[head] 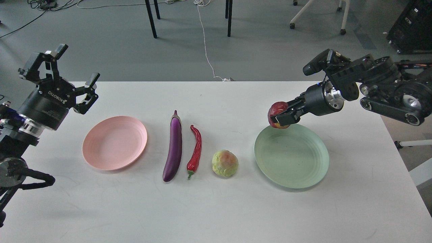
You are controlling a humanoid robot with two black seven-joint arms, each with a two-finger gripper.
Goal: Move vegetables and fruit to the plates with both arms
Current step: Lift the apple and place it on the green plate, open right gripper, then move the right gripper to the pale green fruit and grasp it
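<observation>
My right gripper is shut on the dark red fruit and holds it in the air above the far left rim of the pale green plate. The purple eggplant, the red chili pepper and the pale green fruit lie on the table between the plates. The pale pink plate sits at the left and holds nothing. My left gripper is open and empty, raised above the table's far left corner, behind the pink plate.
The white table ends close behind the plates. Beyond it are chair legs, a white cable on the grey floor and a black case at the far right.
</observation>
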